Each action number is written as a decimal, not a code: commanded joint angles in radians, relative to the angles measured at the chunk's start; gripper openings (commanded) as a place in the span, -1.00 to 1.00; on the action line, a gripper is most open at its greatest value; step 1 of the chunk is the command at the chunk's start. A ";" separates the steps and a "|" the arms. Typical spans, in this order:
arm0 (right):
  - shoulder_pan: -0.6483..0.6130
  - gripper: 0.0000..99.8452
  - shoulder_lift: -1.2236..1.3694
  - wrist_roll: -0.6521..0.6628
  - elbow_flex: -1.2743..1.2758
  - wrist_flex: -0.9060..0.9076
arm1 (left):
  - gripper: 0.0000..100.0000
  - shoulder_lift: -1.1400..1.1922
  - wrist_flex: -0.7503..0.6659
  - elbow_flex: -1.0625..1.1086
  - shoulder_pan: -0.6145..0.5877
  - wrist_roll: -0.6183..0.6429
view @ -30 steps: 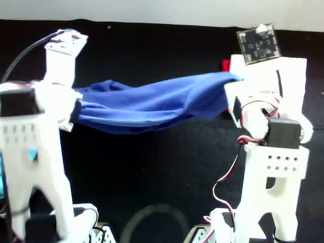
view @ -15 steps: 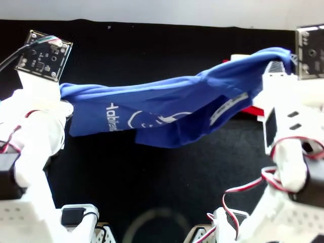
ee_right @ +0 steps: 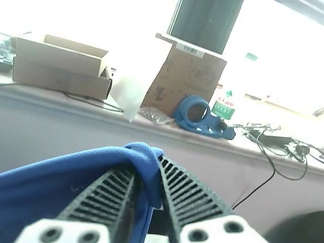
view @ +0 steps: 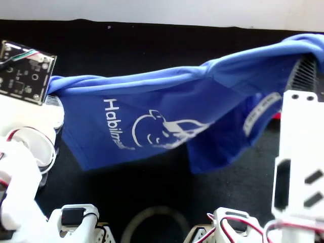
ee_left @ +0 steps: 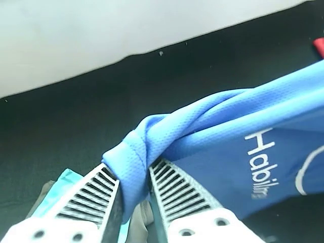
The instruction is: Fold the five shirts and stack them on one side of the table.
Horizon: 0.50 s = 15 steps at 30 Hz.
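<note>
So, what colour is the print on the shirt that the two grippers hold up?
White, on the blue mesh shirt; the high view shows it best.

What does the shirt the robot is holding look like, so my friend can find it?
Look above the black table. The blue shirt hangs stretched in the air, one end pinched in the left gripper, the other in the right gripper. White writing and a white drawing on its front set it apart.

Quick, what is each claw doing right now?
Left gripper: shut on the blue shirt.
Right gripper: shut on the same blue shirt.
</note>
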 commanded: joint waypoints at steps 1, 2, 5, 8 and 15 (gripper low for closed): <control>0.013 -0.99 -0.004 -0.003 -0.065 -0.008 | -0.98 -0.001 -0.021 -0.027 0.012 0.006; 0.013 -0.99 -0.004 -0.003 -0.076 -0.010 | -0.98 0.002 -0.021 -0.022 0.012 0.006; 0.013 -0.99 -0.004 -0.003 -0.125 -0.031 | -0.98 0.007 -0.023 0.012 0.012 0.021; 0.015 -0.99 -0.004 -0.002 -0.160 -0.070 | -0.98 -0.001 -0.035 0.076 0.012 0.041; 0.015 -0.99 -0.005 -0.002 -0.189 -0.015 | -0.98 -0.002 -0.015 0.151 0.007 0.041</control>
